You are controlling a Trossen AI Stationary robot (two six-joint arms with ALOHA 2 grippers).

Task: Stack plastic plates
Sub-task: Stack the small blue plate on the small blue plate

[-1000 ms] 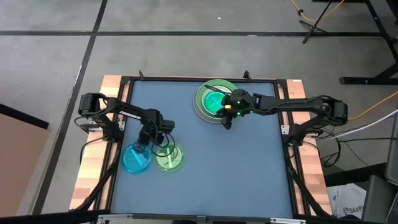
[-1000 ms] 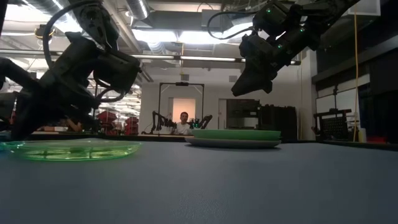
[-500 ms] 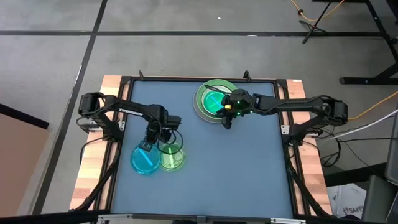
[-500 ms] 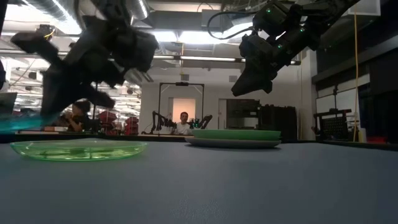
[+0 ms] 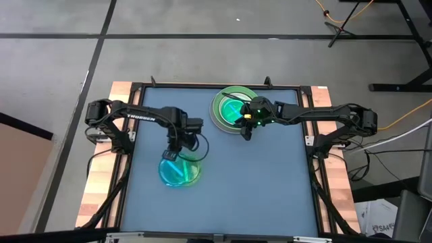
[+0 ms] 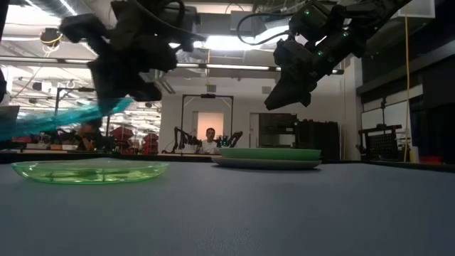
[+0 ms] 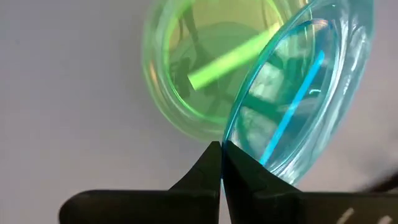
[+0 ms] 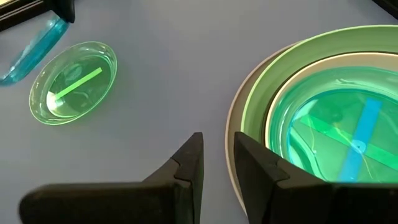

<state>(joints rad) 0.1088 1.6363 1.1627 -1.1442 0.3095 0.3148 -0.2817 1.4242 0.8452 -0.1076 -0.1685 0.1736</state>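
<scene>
Fingers of the left gripper (image 5: pixel 170 155) pinch the blue plate (image 5: pixel 174 171) rim, overlapping the green plate (image 5: pixel 191 170) from above. Low view: it's tilted, airborne. Right gripper (image 8: pixel 216 163), slightly spread, hovers beside the stack (image 5: pixel 228 108). Next: level it, lower, release.

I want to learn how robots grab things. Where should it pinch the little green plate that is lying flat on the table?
Pinch its raised rim. The small translucent green plate lies flat on the table, so a gripper would probably come from above at the edge not under the blue plate.

Grey floor (image 5: pixel 54 61) (dark seams), bright ceiling lights (image 6: pixel 178 40)
</scene>
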